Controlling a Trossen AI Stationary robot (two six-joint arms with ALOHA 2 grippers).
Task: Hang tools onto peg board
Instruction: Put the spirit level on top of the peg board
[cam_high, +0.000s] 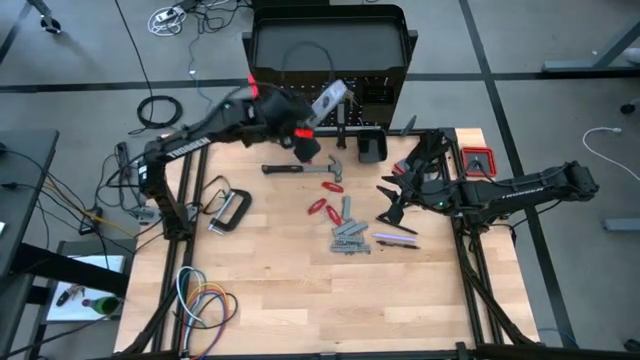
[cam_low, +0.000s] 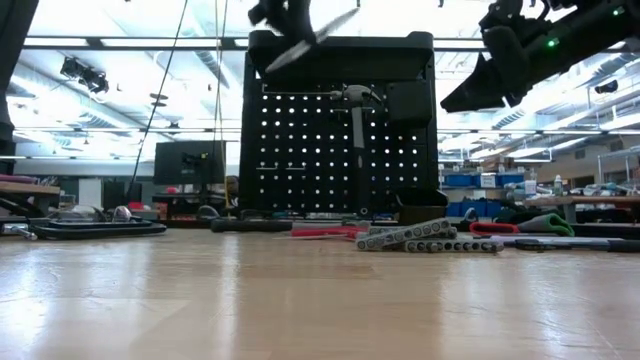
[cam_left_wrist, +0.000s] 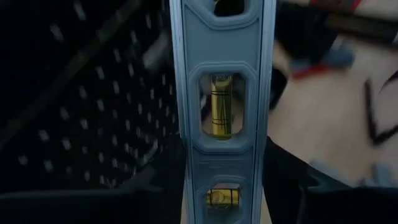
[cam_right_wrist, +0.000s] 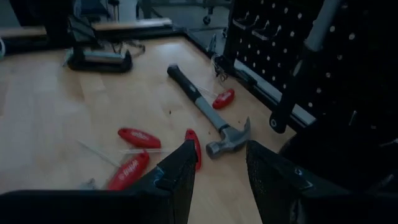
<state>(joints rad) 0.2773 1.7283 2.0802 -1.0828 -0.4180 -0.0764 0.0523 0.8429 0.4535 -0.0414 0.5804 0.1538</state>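
My left gripper (cam_high: 312, 122) is shut on the silver level (cam_high: 332, 100), high above the table's far part, just in front of the black peg board (cam_low: 300, 150). One hammer (cam_low: 354, 110) hangs on the board, head up. A second hammer (cam_high: 300, 170) lies flat on the table, as do red-handled tools (cam_high: 325, 205), grey plastic beams (cam_high: 350, 235) and a C-clamp (cam_high: 228, 210). My right gripper (cam_right_wrist: 221, 174) hovers open over the table's right part and has nothing between its fingers. My left gripper pinches the level's two long narrow edges (cam_left_wrist: 186, 180) between its two fingers (cam_left_wrist: 165, 183), near one end. The fingers point across the level, whose vial face is toward the wrist camera. The level is lifted clear and slants up toward the peg board (cam_low: 315, 35).
A small black box (cam_high: 372, 147) stands at the peg board's foot. Coiled coloured cables (cam_high: 205, 300) lie at the near left. A red item (cam_high: 478, 160) sits at the far right edge. Bare wood fills the table's near half.
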